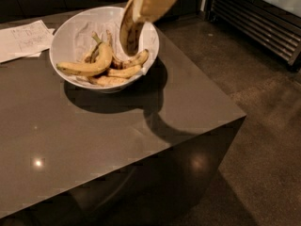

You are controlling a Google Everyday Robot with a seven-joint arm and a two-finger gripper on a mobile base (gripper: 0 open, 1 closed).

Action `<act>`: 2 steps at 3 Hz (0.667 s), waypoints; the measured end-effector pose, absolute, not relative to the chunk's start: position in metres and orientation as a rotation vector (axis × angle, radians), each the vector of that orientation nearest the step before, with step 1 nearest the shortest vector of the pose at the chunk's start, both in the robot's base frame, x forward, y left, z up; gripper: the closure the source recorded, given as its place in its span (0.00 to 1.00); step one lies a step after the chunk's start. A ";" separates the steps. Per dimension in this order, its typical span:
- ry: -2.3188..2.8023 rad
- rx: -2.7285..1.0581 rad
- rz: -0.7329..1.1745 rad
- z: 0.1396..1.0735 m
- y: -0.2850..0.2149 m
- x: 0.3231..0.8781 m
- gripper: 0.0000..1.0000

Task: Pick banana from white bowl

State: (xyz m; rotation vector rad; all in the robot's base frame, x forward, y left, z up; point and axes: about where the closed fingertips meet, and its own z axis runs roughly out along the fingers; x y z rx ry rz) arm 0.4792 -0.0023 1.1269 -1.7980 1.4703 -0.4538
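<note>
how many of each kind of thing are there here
banana in the gripper above the white bowl: 1
other bananas in it: 4 I can separate
white bowl: 1
paper sheet: 1
total: 7

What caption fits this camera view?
Gripper above the white bowl, streaked banana hanging under it, other bananas lying inside.

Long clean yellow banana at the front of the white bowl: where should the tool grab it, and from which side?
Probably grip the long curved yellow banana at its thick middle, from straight above: it lies atop the pile in the round glossy white bowl, middle exposed. The tan tool hangs over the bowl's right half.
</note>
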 end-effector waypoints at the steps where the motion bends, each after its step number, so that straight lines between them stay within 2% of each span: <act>1: 1.473 -1.782 -0.358 1.101 0.008 0.465 1.00; 2: 1.473 -1.782 -0.358 1.101 0.008 0.465 1.00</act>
